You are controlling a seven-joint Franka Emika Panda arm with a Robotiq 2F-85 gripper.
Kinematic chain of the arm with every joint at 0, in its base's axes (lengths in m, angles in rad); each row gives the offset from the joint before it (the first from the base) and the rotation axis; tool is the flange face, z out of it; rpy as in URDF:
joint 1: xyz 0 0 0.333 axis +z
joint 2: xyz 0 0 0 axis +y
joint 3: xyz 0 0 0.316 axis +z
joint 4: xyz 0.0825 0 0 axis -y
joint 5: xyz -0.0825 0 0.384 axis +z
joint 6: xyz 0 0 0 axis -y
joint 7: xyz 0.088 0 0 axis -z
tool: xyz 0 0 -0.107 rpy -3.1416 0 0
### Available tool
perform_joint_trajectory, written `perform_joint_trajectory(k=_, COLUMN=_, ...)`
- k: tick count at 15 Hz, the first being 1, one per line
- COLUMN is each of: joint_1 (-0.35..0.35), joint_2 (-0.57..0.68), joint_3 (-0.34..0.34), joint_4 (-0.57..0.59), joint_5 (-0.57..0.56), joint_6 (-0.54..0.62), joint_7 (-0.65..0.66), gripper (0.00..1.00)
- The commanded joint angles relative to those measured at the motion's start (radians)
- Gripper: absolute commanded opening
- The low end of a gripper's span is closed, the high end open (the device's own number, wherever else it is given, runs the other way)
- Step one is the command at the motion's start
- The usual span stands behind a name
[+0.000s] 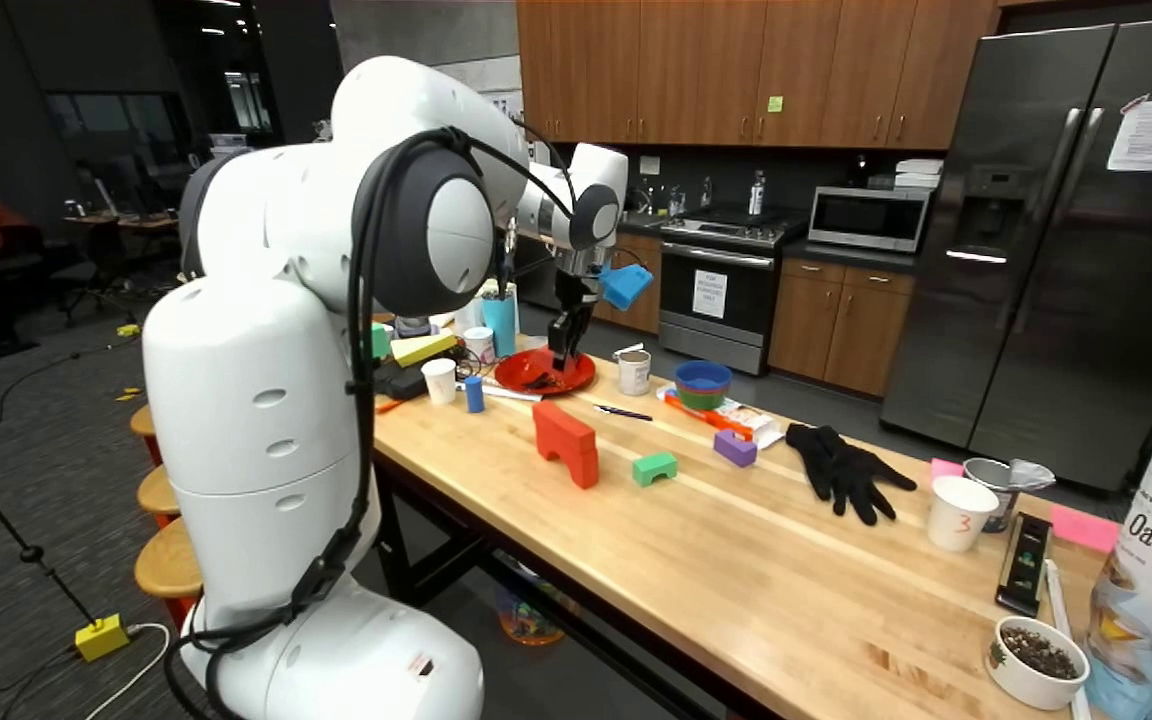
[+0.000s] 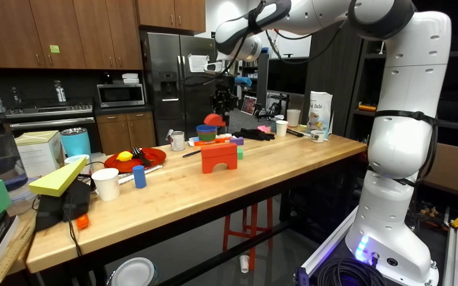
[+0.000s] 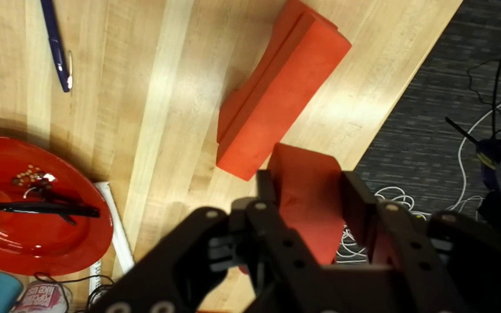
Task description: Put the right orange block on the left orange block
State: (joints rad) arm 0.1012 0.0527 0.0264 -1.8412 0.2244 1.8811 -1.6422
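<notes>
Gripper (image 3: 309,191) clamped on a half-round orange-red block (image 2: 214,119)
Held above the table (image 1: 756,560), apart from the orange-red arch (image 2: 219,156)

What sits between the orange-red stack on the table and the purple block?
The green block sits between the orange-red stack and the purple block, with a gap on each side, as seen in an exterior view.

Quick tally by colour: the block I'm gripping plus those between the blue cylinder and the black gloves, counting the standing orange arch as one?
Orange-red blocks: 2 (held block, standing arch)
Green block: 1
Purple block: 1
Total: 4
</notes>
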Motion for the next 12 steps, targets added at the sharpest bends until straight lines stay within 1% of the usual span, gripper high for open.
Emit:
perform_joint_trajectory(k=1, joint_1=-0.021, joint_2=0.023, joint_3=0.022, joint_4=0.029, joint_5=0.043, joint_6=-0.050, joint_7=-0.013, gripper=0.16)
perform_joint_trajectory(k=4, joint_1=-0.025, joint_2=0.029, joint_3=0.026, joint_4=0.017, joint_5=0.064, joint_6=-0.061, joint_7=0.010, gripper=0.16)
perform_joint_trajectory(k=6, joint_1=-0.026, joint_2=0.025, joint_3=0.026, joint_4=0.000, joint_5=0.057, joint_6=-0.048, joint_7=0.036, gripper=0.16)
perform_joint_trajectory(k=12, joint_1=-0.039, joint_2=0.054, joint_3=0.024, joint_4=0.012, joint_5=0.037, joint_6=-0.054, joint_7=0.094, gripper=0.16)
